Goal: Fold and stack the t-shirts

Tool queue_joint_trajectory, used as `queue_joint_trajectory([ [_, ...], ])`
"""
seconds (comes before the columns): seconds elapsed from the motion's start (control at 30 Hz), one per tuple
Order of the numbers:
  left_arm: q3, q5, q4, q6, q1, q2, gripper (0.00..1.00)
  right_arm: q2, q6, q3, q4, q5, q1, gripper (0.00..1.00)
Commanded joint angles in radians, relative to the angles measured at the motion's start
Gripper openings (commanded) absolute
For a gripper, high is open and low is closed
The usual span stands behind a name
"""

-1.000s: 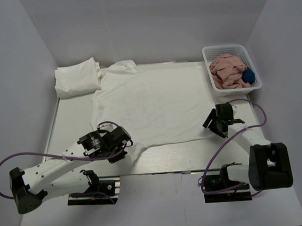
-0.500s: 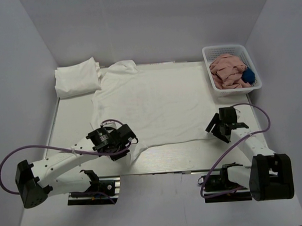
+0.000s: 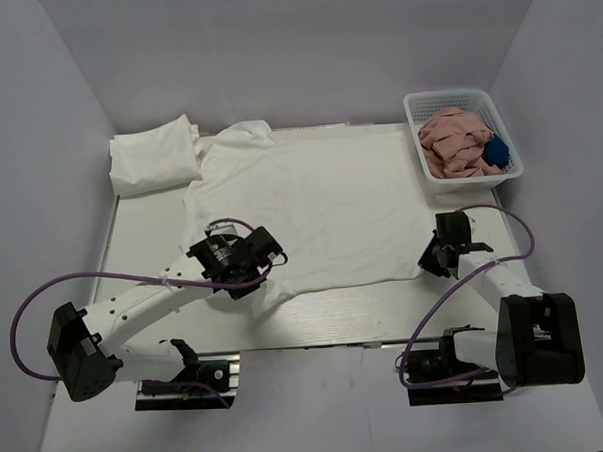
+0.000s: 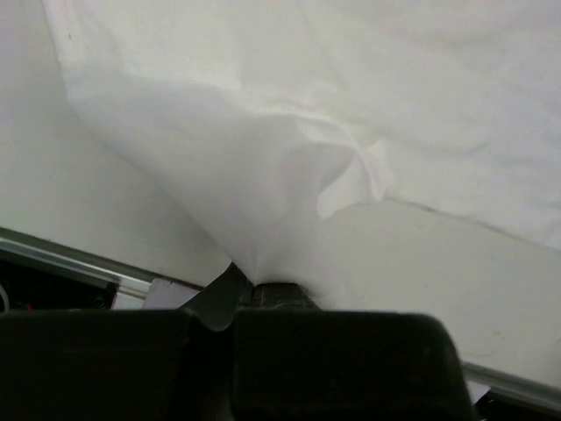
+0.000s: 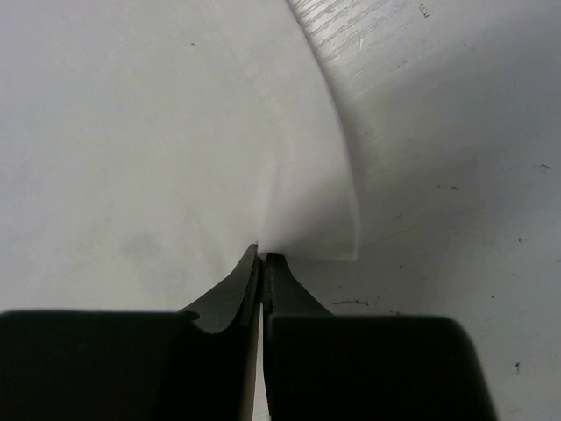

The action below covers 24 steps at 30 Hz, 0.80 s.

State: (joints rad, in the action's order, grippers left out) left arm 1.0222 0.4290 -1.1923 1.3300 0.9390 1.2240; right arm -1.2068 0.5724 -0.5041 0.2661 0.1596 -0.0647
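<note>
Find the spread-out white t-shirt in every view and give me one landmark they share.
Top external: the spread-out white cloth t-shirt lies flat across the middle of the pale grey table.
Left wrist: it fills the upper frame, funnelling down into the left gripper.
Right wrist: it covers the left side, its corner pinched at the right gripper.
Shared landmark: bare table surface bordering the shirt's edge.

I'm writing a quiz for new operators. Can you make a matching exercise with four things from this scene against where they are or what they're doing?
Things:
1 folded t-shirt
2 spread t-shirt
3 basket
4 left gripper

Place or state:
a holds pink cloth
b shut on a near hem
c far left corner
d laid out flat, centre

Pairs: 1-c, 2-d, 3-a, 4-b
</note>
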Motion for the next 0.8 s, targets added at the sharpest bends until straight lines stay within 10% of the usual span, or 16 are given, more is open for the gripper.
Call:
queue_joint_trajectory([
  [0.0,0.065,0.102,0.029,-0.014,-0.051,-0.003,0.00,0.018,-0.016,-0.059,0.008,-0.026,-0.001,0.00],
  [0.77,0.483,0.030,0.146,-0.347,-0.505,0.497,0.00,-0.241,0.000,-0.476,-0.005,-0.164,-0.001,0.00],
])
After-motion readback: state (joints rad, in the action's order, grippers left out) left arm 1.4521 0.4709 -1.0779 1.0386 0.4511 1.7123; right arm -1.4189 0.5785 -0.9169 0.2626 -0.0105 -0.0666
